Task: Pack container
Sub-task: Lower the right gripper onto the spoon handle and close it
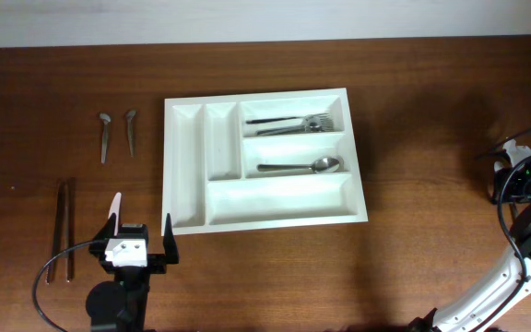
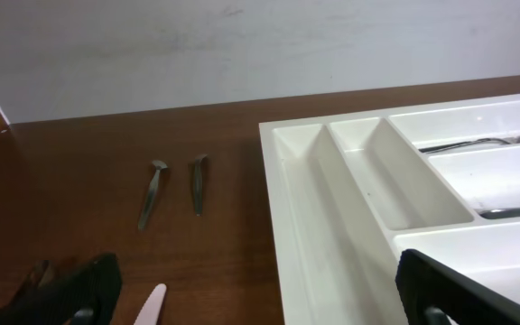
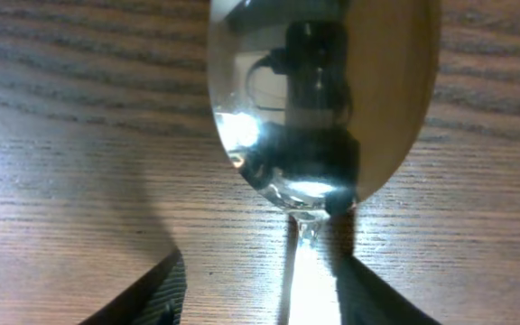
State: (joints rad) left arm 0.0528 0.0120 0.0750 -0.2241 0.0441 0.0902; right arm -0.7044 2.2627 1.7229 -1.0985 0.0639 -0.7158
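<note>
1. The white cutlery tray [image 1: 184,166] lies flat in the middle of the wooden table [image 1: 431,92].
2. My left gripper [image 1: 141,219] hangs just off the tray's near left corner. Its fingers are wide apart and hold nothing.
3. My right gripper [image 3: 260,293] is far to the right of the tray, low over a shiny spoon [image 3: 323,99] on the table. Its fingers are apart, one on each side of the spoon's neck, with a gap showing.
4. In the tray, forks [image 1: 293,123] lie in the far long slot, and a second spoon [image 1: 298,167] lies in the middle one.
5. Left of the tray lie two short metal utensils [image 1: 104,136] and two long thin sticks [image 1: 63,226].
</note>
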